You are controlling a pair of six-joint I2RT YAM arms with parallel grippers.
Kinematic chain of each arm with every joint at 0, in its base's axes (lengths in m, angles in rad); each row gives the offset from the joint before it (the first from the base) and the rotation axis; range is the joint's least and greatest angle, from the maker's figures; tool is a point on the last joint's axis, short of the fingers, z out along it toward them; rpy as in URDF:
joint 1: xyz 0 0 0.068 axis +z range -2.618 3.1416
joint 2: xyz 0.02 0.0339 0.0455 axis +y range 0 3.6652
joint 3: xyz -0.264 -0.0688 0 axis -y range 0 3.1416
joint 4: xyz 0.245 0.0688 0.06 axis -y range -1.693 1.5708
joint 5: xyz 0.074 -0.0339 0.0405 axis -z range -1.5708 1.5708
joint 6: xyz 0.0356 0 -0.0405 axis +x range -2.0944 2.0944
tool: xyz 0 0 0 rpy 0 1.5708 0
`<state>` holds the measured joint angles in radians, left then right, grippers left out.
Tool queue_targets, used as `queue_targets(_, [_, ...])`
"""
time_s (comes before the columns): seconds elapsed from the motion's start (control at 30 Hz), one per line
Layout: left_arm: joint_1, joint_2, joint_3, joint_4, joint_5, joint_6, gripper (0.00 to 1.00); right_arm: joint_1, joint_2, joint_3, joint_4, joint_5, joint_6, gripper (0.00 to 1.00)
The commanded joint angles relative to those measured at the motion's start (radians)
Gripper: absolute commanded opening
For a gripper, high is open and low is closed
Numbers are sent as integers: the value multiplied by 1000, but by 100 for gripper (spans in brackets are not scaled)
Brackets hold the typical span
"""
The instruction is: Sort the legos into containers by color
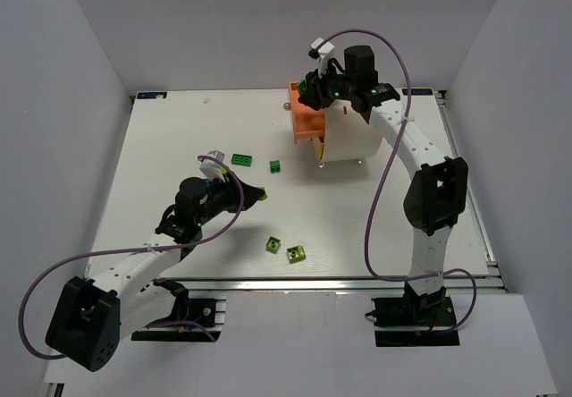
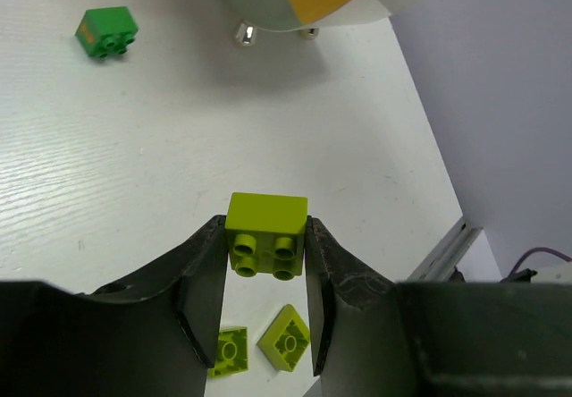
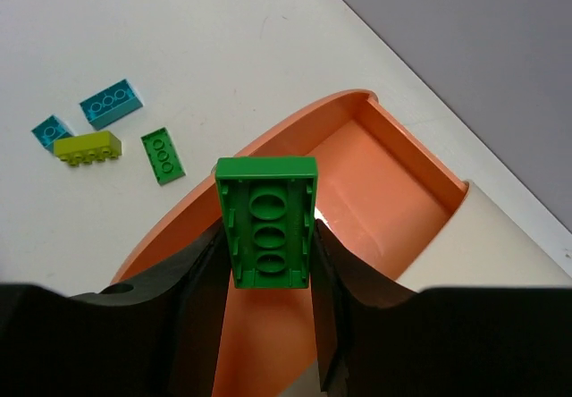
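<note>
on the left, the left pincer (image 1: pixel 255 194) is pressed onto a lime brick (image 2: pixel 266 234), which is pinched by two opposite sides with its studs turned toward the wrist camera. it is held above the bench (image 1: pixel 161 147), between the left edge and the middle, presumably so that it can be taken to a container of its own colour, though no second container is seen. two more lime bricks (image 1: pixel 273 246) lie loose near the middle of the near edge, and two green bricks (image 1: pixel 241 158) lie near the bench's middle, probably to be sorted in turn. in the right wrist view two teal bricks (image 3: pixel 112 104) and another lime piece (image 3: pixel 87 147) are seen close together on the bench beyond the drum's rim. the drum (image 1: pixel 357 142) is set toward the far right corner, apparently on its side, with silver fittings (image 2: pixel 243 32) at one end. the right pincer (image 1: pixel 315 88) is closed on a long green brick (image 3: pixel 265 234), held with its hollow underside toward the camera, directly over the orange interior (image 3: pixel 375 191). this pose is judged to suit a drop. no brand, label or readable writing can be made out anywhere.
</note>
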<state>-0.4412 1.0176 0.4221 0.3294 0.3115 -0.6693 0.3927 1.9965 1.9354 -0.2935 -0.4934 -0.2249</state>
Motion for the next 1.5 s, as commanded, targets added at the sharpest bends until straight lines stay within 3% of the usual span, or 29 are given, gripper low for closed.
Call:
queue_targets(0.0, [2, -17, 35, -64, -61, 14, 0, -5, -4, 33, 36, 62, -34, 39])
queue_targets(0.1, [2, -16, 33, -67, -75, 13, 0, -3, -7, 27, 40, 64, -36, 54])
queue_targets(0.2, [2, -7, 32, -67, -80, 11, 1, -3, -10, 25, 40, 64, -33, 62])
queue_targets(0.4, [2, 13, 41, -76, -84, 13, 2, -3, -22, 33, 40, 47, -24, 66])
queue_targets(0.57, [2, 24, 53, -136, -123, 14, 1, -6, -68, 48, 56, -74, -14, 52])
queue_targets(0.8, [2, 99, 115, -263, -193, 28, 0, -9, -309, -165, 220, -319, -60, 34])
queue_targets(0.97, [-7, 240, 219, -436, -262, 65, 2, -9, -447, -332, 209, -399, -85, 1])
queue_targets(1.1, [-7, 372, 314, -520, -295, 102, 4, -6, -525, -440, 180, -389, -111, 1])
queue_targets(1.27, [-16, 536, 446, -608, -336, 120, 9, -8, -605, -562, 168, -356, -131, 17])
queue_targets(1.33, [-16, 570, 475, -628, -336, 119, 10, -6, -623, -587, 171, -343, -134, 18])
queue_targets(1.47, [-16, 607, 520, -639, -334, 122, 25, -9, -662, -645, 172, -326, -133, 25])
